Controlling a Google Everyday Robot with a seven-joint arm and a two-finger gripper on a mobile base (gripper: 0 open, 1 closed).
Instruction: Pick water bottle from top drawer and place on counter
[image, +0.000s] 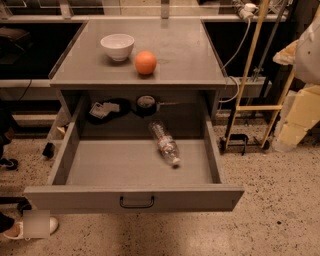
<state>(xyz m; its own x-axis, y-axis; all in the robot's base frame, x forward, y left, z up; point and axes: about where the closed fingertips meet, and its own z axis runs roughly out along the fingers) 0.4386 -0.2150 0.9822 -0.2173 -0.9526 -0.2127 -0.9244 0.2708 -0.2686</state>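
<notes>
The top drawer (75, 197) is pulled all the way out, and the water bottle (164, 142) lies on its side in it, a bit right of the middle. It is slanted, with its white cap toward the front and nothing touching it. So I think the job is right at the start, and the grab has not happened yet. At the right edge I see pale robot arm parts (306, 115), well away from the drawer. I cannot find the gripper among them, so I cannot tell if the claw is spread or pressed together. Next, I think, the arm must come over the drawer and go down between its walls. The claw should then close across the bottle's round body, which might roll. At the back of the drawer are some dark things (107, 110) and a round thing (146, 102) just behind the bottle's base. The counter (185, 50) above is flat and grey. A white bowl (117, 46) and an orange (145, 62) sit near each other on its left half. The floor (270, 200) is speckled stone, and a yellow frame (250, 107) stands to the right.
</notes>
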